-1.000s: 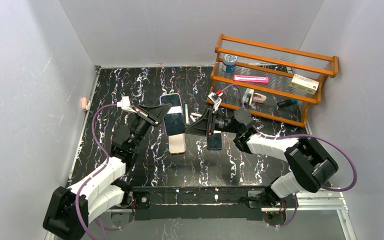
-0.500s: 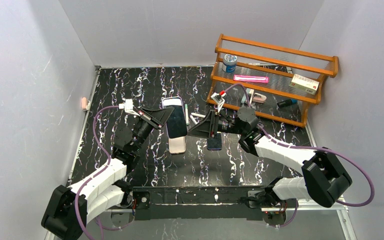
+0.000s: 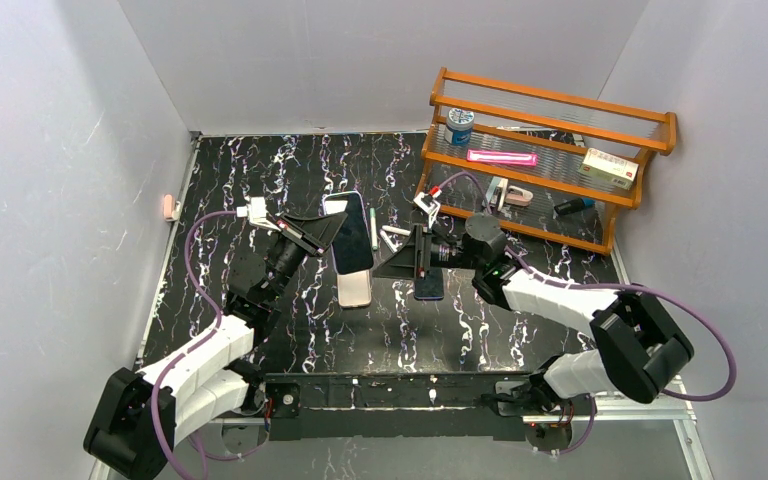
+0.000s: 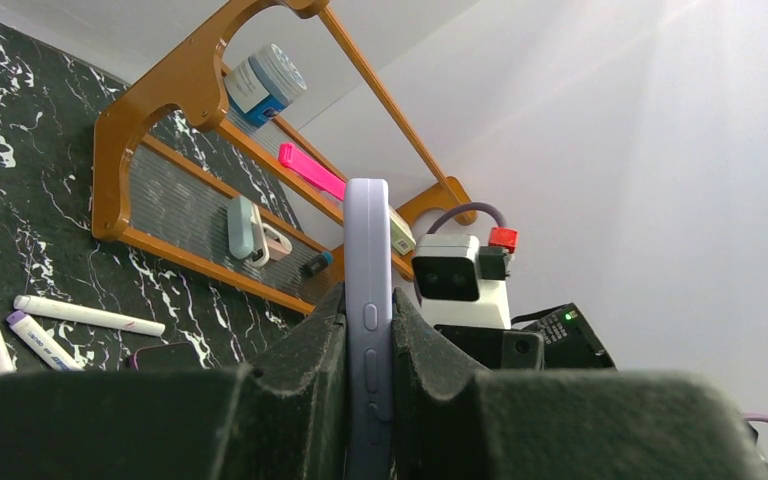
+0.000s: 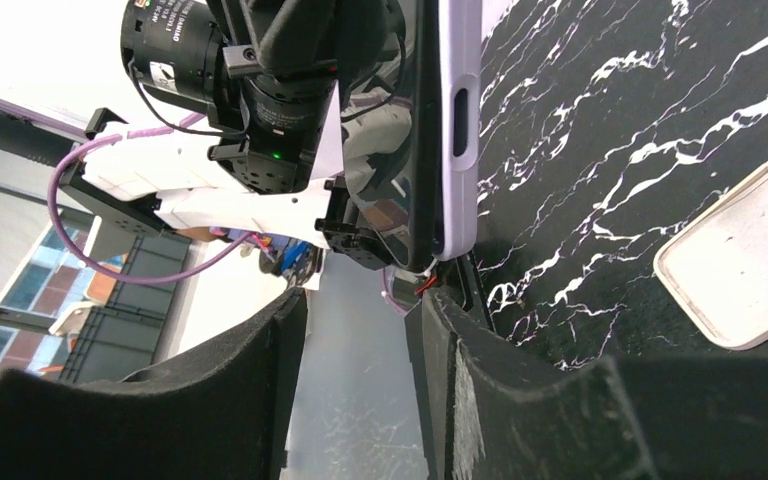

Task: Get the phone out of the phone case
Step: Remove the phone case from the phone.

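Note:
My left gripper (image 3: 334,236) is shut on the phone in its lavender case (image 3: 351,231) and holds it roughly flat, screen up, above the table. In the left wrist view the case's side with its buttons (image 4: 367,300) stands upright between my fingers (image 4: 300,380). My right gripper (image 3: 387,266) is open and empty just right of the phone. In the right wrist view the phone's dark screen (image 5: 422,120) and lavender case rim (image 5: 459,130) hang a little beyond my open right gripper (image 5: 360,340), apart from both fingers.
A pale empty case (image 3: 354,289) and a dark phone (image 3: 428,284) lie on the black marble table (image 3: 260,180). Markers (image 3: 392,233) lie behind them. A wooden rack (image 3: 545,160) with small items stands at the back right.
My left gripper still holds the cased phone in much the same place. My right arm has shifted slightly, its open gripper staying beside the phone.

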You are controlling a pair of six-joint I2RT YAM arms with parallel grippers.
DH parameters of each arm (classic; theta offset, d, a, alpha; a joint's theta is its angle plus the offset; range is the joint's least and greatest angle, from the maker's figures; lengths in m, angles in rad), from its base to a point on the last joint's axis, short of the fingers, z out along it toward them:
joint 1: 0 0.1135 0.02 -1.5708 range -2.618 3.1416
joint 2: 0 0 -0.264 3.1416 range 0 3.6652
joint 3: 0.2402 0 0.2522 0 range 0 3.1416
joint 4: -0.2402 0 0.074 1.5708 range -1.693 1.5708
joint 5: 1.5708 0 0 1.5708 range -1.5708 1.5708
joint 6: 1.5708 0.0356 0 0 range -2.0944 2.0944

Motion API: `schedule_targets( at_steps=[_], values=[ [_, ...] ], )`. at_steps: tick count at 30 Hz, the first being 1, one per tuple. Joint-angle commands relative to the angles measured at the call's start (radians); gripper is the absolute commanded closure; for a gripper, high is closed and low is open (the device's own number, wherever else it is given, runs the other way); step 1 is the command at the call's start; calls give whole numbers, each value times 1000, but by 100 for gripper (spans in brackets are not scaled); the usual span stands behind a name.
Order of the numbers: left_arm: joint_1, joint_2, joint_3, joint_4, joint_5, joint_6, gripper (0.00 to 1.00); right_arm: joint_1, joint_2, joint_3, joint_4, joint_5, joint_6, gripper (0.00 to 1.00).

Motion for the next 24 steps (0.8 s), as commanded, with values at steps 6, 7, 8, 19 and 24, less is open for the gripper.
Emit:
schedule_targets(
  at_steps=[6,7,8,19,24],
  values=[
    [-3,-26,52,83,-9,-23,100,12,73,50,213,-64,107,47],
    [-3,-25,51,86,-6,-28,100,11,78,57,214,-66,108,47],
    [-3,-25,50,89,-3,-32,100,13,84,60,222,-65,112,47],
    [-3,-29,29,134,27,-131,100,8,127,79,311,-39,136,47],
    [-3,-48,16,154,57,-188,100,-9,140,79,354,-34,133,47]
  ],
)
